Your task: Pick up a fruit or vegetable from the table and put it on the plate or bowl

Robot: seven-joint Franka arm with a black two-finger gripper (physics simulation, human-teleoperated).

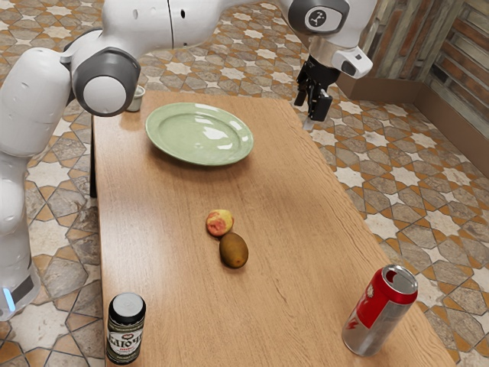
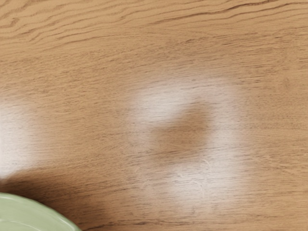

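Nearest the exterior camera, a dark can (image 1: 125, 327) stands upright at the table's (image 1: 306, 229) near corner on the exterior view's left. A pale band around it carries dark lettering that looks like a brand name, but I cannot read it with certainty. At the near corner on the exterior view's right, a red soda can (image 1: 380, 310) with a silver top stands upright; white markings run down its side, with no legible word. Mid-table lie the two fruits: a brown kiwi (image 1: 234, 250) and, touching it on the far side, a small red-and-yellow peach (image 1: 219, 222). Both rest on the wood, well apart from the dishes. Farther back sits a light green plate (image 1: 199, 134) with nothing on it. Behind the arm's grey joint, a small pale cup (image 1: 137, 98) peeks out at the far corner. The black gripper (image 1: 315, 103) hangs above the table's far edge on the exterior view's right, near the plate but not over it. Its fingers stand apart and point down, with nothing between them. From the wrist view, wood grain (image 2: 154, 72) runs beneath the hand with a soft dark shadow (image 2: 185, 130) on it, and the plate's green rim (image 2: 29, 216) shows beside it.
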